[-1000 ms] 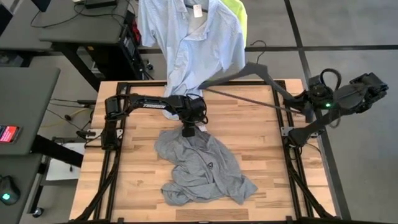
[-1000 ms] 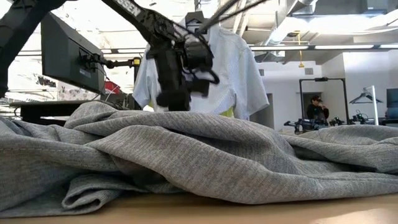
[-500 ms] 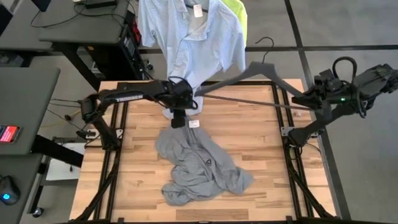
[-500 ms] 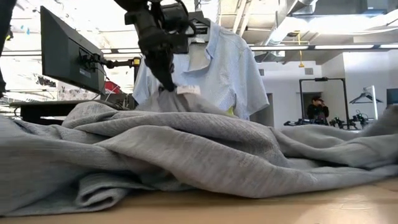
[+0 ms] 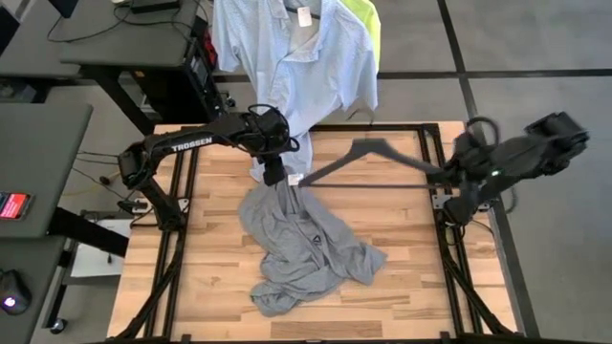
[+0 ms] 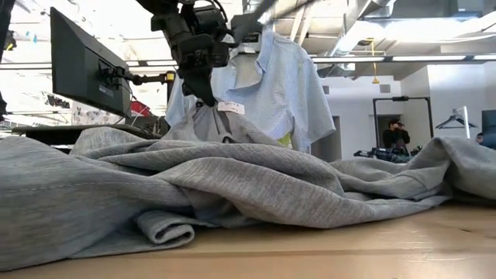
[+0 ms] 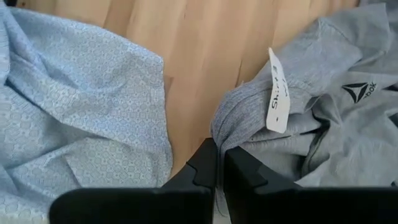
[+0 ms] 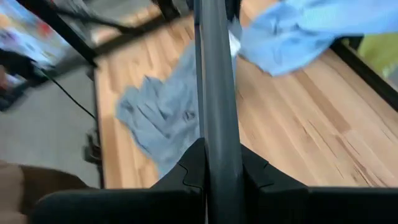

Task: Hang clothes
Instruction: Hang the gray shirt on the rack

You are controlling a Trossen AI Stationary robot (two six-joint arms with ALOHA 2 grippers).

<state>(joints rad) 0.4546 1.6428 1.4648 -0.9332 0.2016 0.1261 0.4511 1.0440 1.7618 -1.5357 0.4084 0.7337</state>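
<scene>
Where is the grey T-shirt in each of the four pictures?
High view: grey T-shirt crumpled mid-table, collar pinched by the left gripper.
Low view: fills the foreground, collar lifted up.
Left wrist view: on the right, next to the pale blue shirt.
Right wrist view: left of the hanger, lying on the wood.
Shared landmark: its white collar tag.

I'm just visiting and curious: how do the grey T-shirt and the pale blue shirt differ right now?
The grey T-shirt lies crumpled on the wooden table; the pale blue shirt hangs upright beyond the table's far edge. The grey T-shirt is pinched at its neck by the left pincer, lifting that edge; no pincer holds the blue shirt. The blue shirt has a collar and buttons; the grey one is plain knit. Both carry a white tag.
</scene>
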